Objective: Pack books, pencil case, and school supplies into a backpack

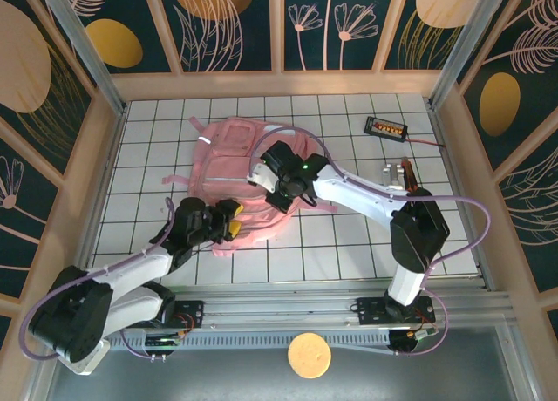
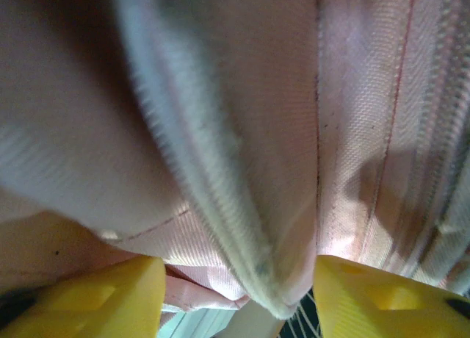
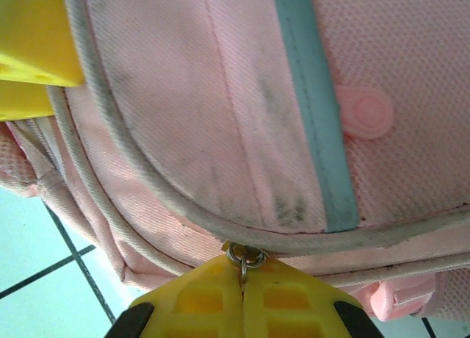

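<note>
The pink backpack [image 1: 228,148] lies flat in the middle of the tiled table. At its near edge my left gripper [image 1: 232,225] has its yellow fingers on either side of a thick fold of pink fabric with pale piping [image 2: 242,206], and the fold spans the gap between them. My right gripper [image 1: 272,185] rests on the bag's right side. Its jaws are pressed together on the metal ring of a zipper pull [image 3: 246,257], just under the piped seam of the backpack [image 3: 220,95]. The yellow book and the pencil case are out of view.
A black gadget with orange digits [image 1: 386,126] and its red wire lie at the back right. A small grey block [image 1: 388,170] and an orange-brown flat piece [image 1: 408,176] sit by the right arm's elbow. Wooden walls ring the table.
</note>
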`<state>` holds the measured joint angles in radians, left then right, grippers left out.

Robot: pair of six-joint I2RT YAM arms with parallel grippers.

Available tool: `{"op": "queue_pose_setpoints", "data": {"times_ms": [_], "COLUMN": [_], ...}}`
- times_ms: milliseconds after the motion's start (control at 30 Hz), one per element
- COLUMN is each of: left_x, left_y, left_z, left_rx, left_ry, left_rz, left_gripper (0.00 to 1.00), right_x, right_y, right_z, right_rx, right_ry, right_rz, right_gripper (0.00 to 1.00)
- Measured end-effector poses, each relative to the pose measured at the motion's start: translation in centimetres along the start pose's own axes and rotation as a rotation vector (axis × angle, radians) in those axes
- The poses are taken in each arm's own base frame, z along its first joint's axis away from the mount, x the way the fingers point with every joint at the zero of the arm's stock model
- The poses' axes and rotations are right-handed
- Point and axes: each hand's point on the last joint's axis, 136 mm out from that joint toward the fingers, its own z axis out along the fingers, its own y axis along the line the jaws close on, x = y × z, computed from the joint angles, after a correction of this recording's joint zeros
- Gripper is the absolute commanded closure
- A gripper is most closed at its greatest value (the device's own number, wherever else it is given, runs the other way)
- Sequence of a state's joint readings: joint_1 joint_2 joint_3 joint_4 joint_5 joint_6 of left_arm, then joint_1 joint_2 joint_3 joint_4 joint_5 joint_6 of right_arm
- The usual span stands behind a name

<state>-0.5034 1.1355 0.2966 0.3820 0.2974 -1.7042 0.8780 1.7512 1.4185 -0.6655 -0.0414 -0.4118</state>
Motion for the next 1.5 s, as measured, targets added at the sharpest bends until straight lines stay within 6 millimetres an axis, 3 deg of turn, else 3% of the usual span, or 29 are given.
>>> {"op": "queue_pose_setpoints", "data": {"times_ms": [67,167,400,567,700,900,1100,1267,1300,1333,1400,1500], "left_x": [-0.1,-0.1,0.0,0.3,0.8,1.0,0.8,0.6,0.5,0.4,0.3,0.0], "left_y": [-0.4,-1.1,-1.6,-3.0,-2.5,-2.1,-2.1,-1.7,-1.5,-1.2,-0.6,-0.1], "left_z": [0.4,0.7,0.5,-1.7,-3.0,-3.6,-3.7,-3.4,-3.3,-3.1,-2.6,-1.9], "left_rx": [0.001,0.006,-0.003,0.035,0.060,0.079,0.085,0.073,0.064,0.051,0.027,-0.009], "left_ry": [0.000,0.001,-0.003,-0.033,-0.026,-0.019,-0.030,-0.036,-0.037,-0.038,-0.036,-0.036], "left_rz": [0.005,0.019,0.052,0.093,0.102,0.105,0.102,0.092,0.086,0.082,0.076,0.067], "left_gripper": [0.62,0.99,1.00,1.00,1.00,1.00,1.00,1.00,1.00,1.00,1.00,1.00], "right_x": [-0.1,-0.2,0.3,1.8,2.6,2.3,1.6,1.5,1.7,2.1,2.5,1.7], "right_y": [0.4,0.8,0.8,-0.7,-2.2,-2.5,-3.3,-4.5,-5.3,-6.3,-7.8,-8.5], "right_z": [0.0,0.0,0.1,0.0,0.0,-0.1,1.4,1.8,1.8,1.7,1.0,-1.7], "right_rx": [-0.004,-0.004,0.004,0.000,-0.017,-0.089,-0.164,-0.144,-0.121,-0.098,-0.060,-0.023], "right_ry": [0.001,0.001,0.014,0.023,0.010,-0.039,-0.045,-0.045,-0.042,-0.038,-0.043,-0.099], "right_rz": [-0.008,-0.017,-0.017,0.027,0.062,0.068,0.103,0.132,0.141,0.161,0.191,0.197], "right_gripper": [1.00,1.00,1.00,1.00,1.00,1.00,1.00,0.53,0.33,0.01,0.01,0.01]}}
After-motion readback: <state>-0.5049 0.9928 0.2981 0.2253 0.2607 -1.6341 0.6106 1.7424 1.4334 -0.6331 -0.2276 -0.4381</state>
